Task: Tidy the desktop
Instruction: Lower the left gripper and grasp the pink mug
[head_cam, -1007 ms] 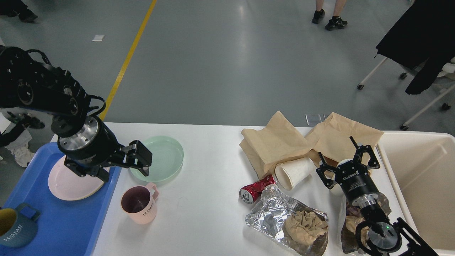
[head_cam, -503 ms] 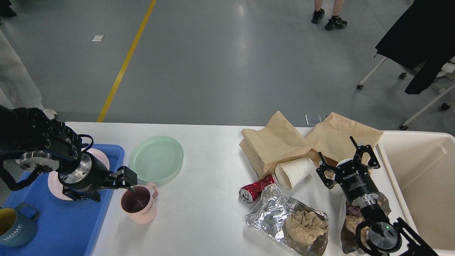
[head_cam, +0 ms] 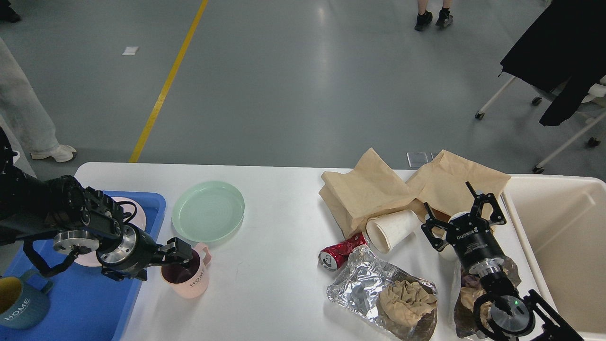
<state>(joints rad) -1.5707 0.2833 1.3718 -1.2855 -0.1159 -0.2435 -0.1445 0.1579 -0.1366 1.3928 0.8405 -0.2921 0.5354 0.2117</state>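
left arm (head_cam: 57,218): black, jointed, silver wrist ring, looped black cables | left tool (head_cam: 177,253): black, two-fingered | right arm (head_cam: 502,303): black, green indicator light | right tool (head_cam: 461,213): black linkage fingers, white "ROBOTIQ" lettering

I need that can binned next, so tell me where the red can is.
In the head view the red can lies on its side right of centre on the desktop, between the white paper cup and the foil wrapper.

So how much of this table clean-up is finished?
Early stage. A pink plate and blue mug already sit in the blue tray. The left tool is at the pink mug's rim. Left on the desktop: green plate, red can, paper cup, bags and foil.
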